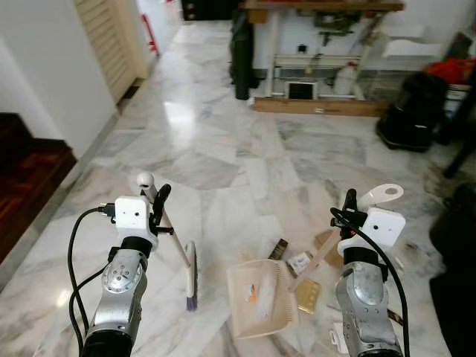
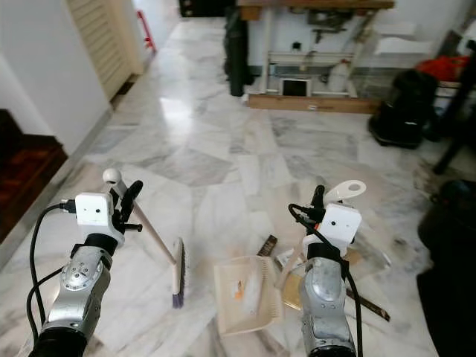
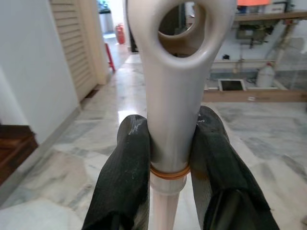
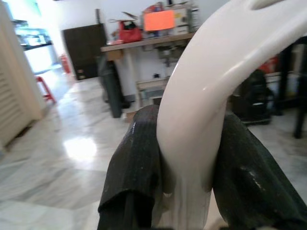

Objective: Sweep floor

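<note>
My left gripper (image 1: 156,199) is shut on the cream handle of a small broom (image 1: 172,242); its bristle head (image 1: 191,277) rests on the marble floor, left of the dustpan. In the left wrist view both black fingers (image 3: 125,167) clamp the broom handle (image 3: 175,91) below its hanging loop. My right gripper (image 1: 351,202) is shut on the white dustpan handle (image 1: 379,195). The cream dustpan (image 1: 260,297) lies flat on the floor between my arms with some scraps inside. The right wrist view has the dustpan handle (image 4: 201,110) pinched between the fingers.
Loose litter (image 1: 301,262), including wrappers and cardboard bits, lies just right of the dustpan. A dark wooden step (image 1: 26,175) sits at left beside a white wall. A wooden table (image 1: 320,7), a black bag (image 1: 242,52) and a black bin (image 1: 413,111) stand farther off.
</note>
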